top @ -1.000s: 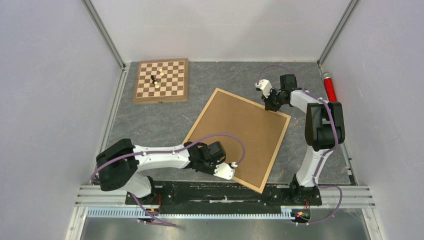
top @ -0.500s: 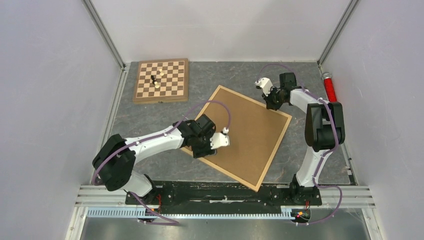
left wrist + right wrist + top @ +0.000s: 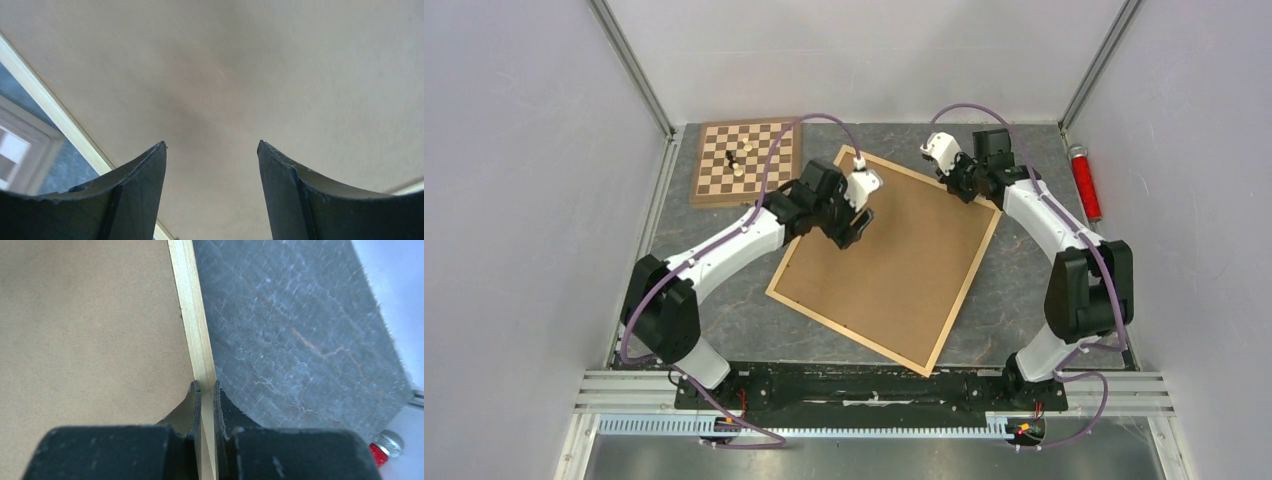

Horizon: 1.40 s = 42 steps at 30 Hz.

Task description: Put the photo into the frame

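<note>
The frame [image 3: 845, 334] of light wood is held with its far side raised off the grey table, back side up, with the brown backing board [image 3: 894, 265] filling it. My right gripper [image 3: 967, 193] is shut on the frame's thin wooden border [image 3: 187, 300] near the far right corner, one finger on each side of the strip [image 3: 205, 384]. My left gripper [image 3: 852, 230] hovers over the far left part of the backing board [image 3: 250, 75], open with nothing between its fingers [image 3: 211, 145]. The frame's border [image 3: 45, 100] runs past on its left. The photo is out of view.
A checkered chessboard [image 3: 746, 160] with a few pieces [image 3: 736, 160] sits at the far left, close to the frame's far corner. A red cylinder [image 3: 1084, 180] lies along the right wall. White walls enclose the table on three sides.
My left arm swung from the frame's near corner to its far left part and its gripper opened. The frame turned and slid left and farther away, held by the right gripper.
</note>
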Each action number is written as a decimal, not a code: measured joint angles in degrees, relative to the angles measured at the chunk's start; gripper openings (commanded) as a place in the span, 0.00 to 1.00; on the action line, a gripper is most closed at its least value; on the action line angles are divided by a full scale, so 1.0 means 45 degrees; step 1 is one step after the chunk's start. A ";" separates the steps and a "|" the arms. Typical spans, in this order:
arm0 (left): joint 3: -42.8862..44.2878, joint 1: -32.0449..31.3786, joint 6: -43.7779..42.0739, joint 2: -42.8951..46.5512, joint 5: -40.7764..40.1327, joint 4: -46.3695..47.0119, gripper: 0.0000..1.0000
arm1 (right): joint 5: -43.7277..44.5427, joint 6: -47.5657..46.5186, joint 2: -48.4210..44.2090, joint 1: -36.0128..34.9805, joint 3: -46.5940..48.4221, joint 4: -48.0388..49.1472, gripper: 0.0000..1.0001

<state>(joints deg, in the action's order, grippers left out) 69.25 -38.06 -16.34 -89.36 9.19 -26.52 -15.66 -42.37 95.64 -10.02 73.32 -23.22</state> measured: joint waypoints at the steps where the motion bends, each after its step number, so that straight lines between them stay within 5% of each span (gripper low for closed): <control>1: 0.0461 0.0121 0.0121 -0.0214 0.0005 0.0049 0.74 | 0.0087 0.0044 -0.0189 -0.0146 0.0063 -0.0073 0.00; 18: 0.6052 0.1355 -0.1749 -0.1613 0.0097 0.0117 0.81 | 0.1792 0.0321 -0.2958 -0.3147 0.2477 -0.0049 0.00; 20: 0.6076 0.1574 -0.1831 -0.1608 0.0107 0.0005 0.81 | 0.1957 0.0413 -0.2905 -0.3128 0.2263 0.0131 0.11; 25: 0.4945 0.2118 -0.2074 -0.1506 0.0214 -0.0374 0.81 | 0.1962 0.0874 -0.2064 -0.2686 0.1282 0.0321 0.62; 27: 0.4303 0.2322 -0.2268 -0.1428 0.0418 -0.0947 0.81 | 0.1613 0.1103 -0.1146 -0.2259 0.1214 0.0306 0.72; 34: 0.1229 0.2424 -0.3157 0.0053 0.1107 -0.3332 0.81 | -0.0097 0.1161 0.2943 -0.0787 0.2443 -0.0578 0.88; 42: -0.2254 0.0442 -0.3997 0.2195 0.0865 -0.4779 0.81 | -0.0763 0.0175 0.5518 -0.0442 0.4726 -0.2098 0.80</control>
<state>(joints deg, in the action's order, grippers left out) 59.11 -36.07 -34.33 -79.48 13.08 -48.03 -19.09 -41.58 120.46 -12.01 94.59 -32.67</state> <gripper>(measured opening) 0.809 0.847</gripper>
